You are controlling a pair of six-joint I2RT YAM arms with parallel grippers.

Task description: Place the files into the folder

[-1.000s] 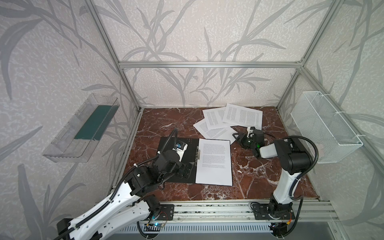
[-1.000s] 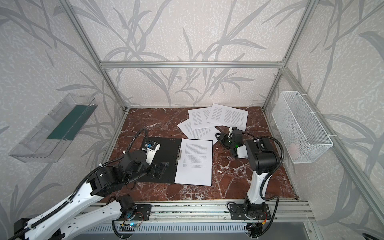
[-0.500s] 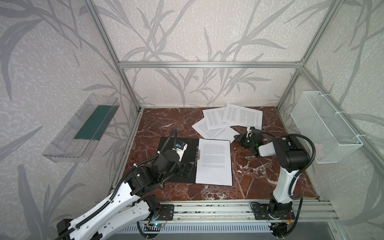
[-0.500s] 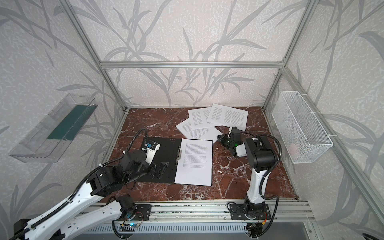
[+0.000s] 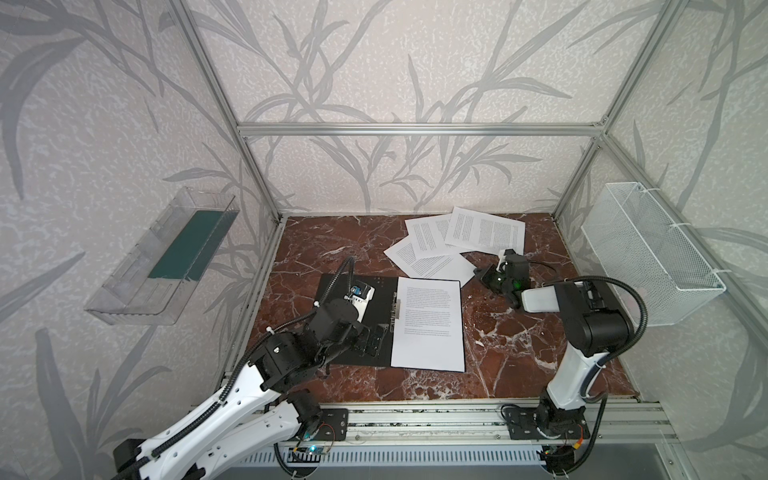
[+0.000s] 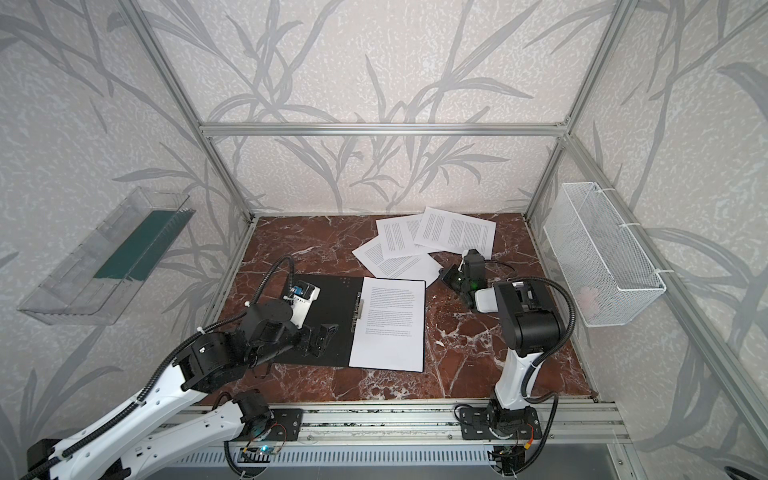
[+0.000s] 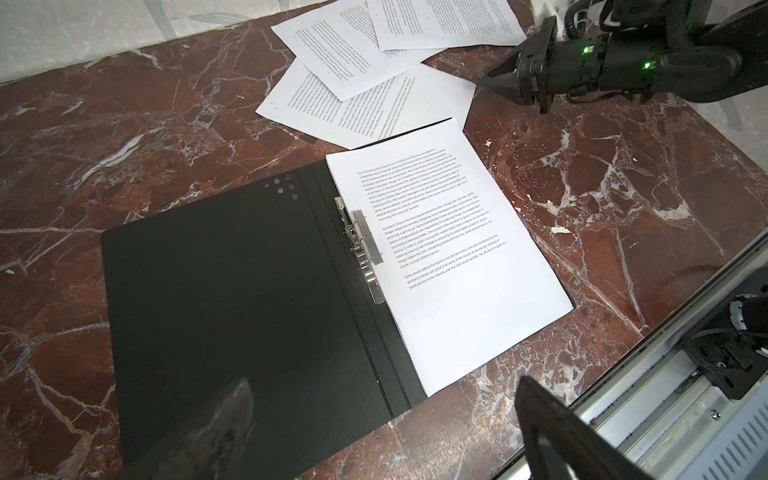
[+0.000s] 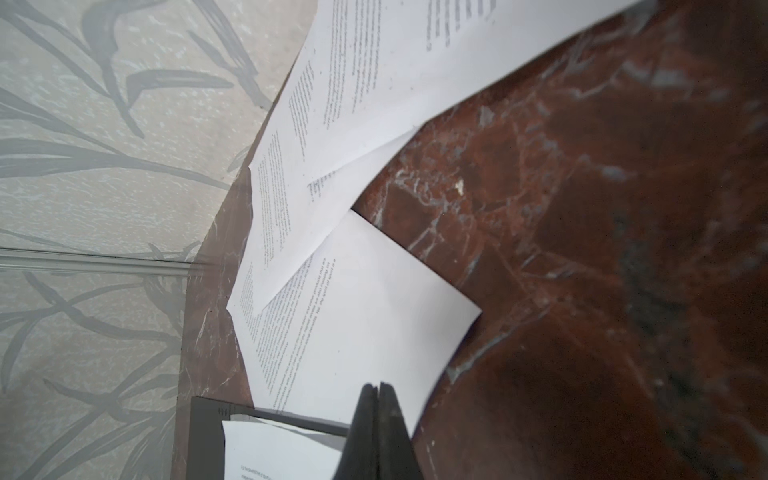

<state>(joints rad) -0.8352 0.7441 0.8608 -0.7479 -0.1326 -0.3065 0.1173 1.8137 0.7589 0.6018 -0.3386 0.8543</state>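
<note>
Nearest, my left tool [image 7: 382,382] hangs over the front of the folder [image 7: 249,291], its fingers [image 7: 232,415] spread wide apart. The folder lies open and flat on the red marble surface [image 7: 582,208], black inside up, toward the front in both top views. One printed sheet [image 7: 449,257] lies on its right half, long edge along the metal clip [image 7: 361,245] at the spine. Past that sheet's far right corner, my right tool [image 7: 484,79] sits low over the surface with its fingers pressed together. Their tips meet the corner of the closest of the loose sheets [image 7: 365,95]; whether the paper is caught between them I cannot tell. Those loose sheets overlap in a fan, the closest one just behind the folder, the farthest just beside the back wall [image 5: 415,174]. Up on the side walls hang a clear tray [image 5: 162,257], on the left, with something dark green lying in it, and a white wire basket [image 5: 648,249], on the right, both well apart from the paper
</note>
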